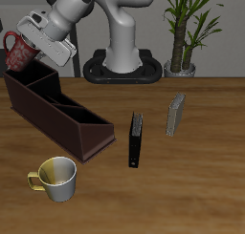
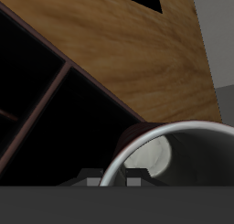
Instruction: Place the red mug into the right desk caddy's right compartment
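The red mug [image 1: 16, 53], dark red with pale speckles, hangs tilted in my gripper [image 1: 29, 49], which is shut on its rim. It hovers just above the back end of the right desk caddy [image 1: 59, 112], a long dark maroon open box with inner dividers that runs diagonally towards the table's front. The end section under the mug [image 1: 23, 82] is the one nearest it; I cannot tell whether it is the right compartment. In the wrist view the mug's grey inside [image 2: 157, 160] fills the near field. Beyond it lie the caddy's dark sections and brown dividers [image 2: 44, 107]. My fingertips are visible at the bottom centre there.
A cream-yellow mug [image 1: 55, 177] stands near the table's front edge, in front of the caddy. A black book [image 1: 136, 139] stands upright mid-table and a grey one [image 1: 174, 114] farther back. The robot base [image 1: 122, 64] and a potted plant [image 1: 182, 66] are at the back.
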You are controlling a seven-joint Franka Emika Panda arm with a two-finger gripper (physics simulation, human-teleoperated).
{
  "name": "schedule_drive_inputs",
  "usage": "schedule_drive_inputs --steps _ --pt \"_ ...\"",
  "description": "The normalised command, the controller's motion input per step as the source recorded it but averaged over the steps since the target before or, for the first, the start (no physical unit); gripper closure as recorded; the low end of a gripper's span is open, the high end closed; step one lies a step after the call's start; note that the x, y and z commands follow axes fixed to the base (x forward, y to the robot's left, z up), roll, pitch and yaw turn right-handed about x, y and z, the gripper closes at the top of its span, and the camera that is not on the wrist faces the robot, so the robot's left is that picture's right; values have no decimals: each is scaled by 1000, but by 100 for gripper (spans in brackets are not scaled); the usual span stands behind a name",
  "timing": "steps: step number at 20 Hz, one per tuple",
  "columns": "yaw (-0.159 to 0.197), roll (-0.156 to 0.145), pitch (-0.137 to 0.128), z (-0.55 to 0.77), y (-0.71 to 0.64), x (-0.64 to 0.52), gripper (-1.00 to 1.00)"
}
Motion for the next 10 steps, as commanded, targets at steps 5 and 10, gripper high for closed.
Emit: schedule_drive_inputs --steps 5,10 --pt "-13 -7 12 -72 -2 84 100" --pt "-9 61 21 -151 302 117 100"
